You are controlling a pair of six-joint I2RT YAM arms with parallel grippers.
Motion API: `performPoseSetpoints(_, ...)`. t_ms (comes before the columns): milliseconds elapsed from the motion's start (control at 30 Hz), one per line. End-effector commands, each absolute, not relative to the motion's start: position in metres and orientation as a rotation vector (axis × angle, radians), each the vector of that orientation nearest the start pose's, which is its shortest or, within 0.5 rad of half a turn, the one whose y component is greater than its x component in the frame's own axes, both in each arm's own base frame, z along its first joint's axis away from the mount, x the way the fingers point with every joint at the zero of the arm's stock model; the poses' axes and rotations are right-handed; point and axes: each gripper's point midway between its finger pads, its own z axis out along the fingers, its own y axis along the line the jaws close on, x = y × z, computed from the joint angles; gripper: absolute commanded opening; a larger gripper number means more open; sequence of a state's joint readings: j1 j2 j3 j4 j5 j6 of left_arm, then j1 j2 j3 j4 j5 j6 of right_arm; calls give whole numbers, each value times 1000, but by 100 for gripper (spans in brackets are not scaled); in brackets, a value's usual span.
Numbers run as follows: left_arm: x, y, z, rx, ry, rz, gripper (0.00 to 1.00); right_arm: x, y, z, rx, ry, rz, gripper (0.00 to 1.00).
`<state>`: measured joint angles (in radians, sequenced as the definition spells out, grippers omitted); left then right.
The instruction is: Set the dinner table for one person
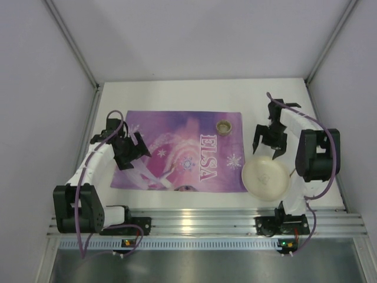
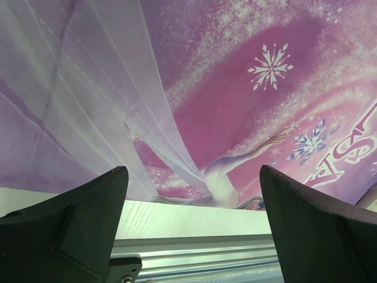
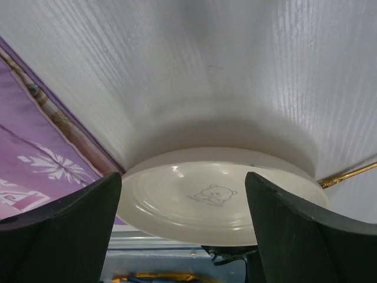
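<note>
Remote inspection, both arms in view.

1. The table (image 1: 177,94) is the white surface filling the workspace. A ribbed aluminium rail (image 1: 206,221) runs along its near edge, where the arm bases are bolted.
2. A purple placemat (image 1: 177,150) printed "ELSA" lies flat at the middle of the table, with the lettering toward its right half.
3. A small round cup (image 1: 224,127) with a pale gold rim stands on the placemat near its far right corner.
4. A cream plate (image 1: 266,178) lies on the bare table at the placemat's near right corner. I cannot tell whether its rim only touches the mat's edge or laps over it. The right wrist view shows a faint bear outline at the plate's centre.
5. A thin gold-coloured handle (image 3: 347,175) sticks out from behind the plate on its right side. I cannot tell what utensil it belongs to.
6. The left tool (image 1: 140,154) hangs above the left part of the placemat. Its fingers are spread fully apart and nothing is between them.
7. The right tool (image 1: 264,152) is poised over bare table just beyond the plate's far rim. Its fingers stand wide apart and grip nothing. The plate sits centred in its wrist view, partly hidden by the right finger.
</note>
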<state>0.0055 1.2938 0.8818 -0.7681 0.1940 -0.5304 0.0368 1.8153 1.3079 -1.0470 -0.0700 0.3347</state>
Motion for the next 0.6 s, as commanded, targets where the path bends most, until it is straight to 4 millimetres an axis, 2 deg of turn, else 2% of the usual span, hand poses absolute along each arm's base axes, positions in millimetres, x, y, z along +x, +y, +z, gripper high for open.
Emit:
performPoseSetpoints(0,258,-54,95,-654,2667,-417,99,293,37,61,503,3045,123,86)
performPoseSetpoints(367,261,-55,84,-656,2692,-419,98,293,26,28,578,3092,-76,84)
performPoseSetpoints(567,265,-56,78,-647,2703,-426,98,300,27,20,592,3093,-111,82)
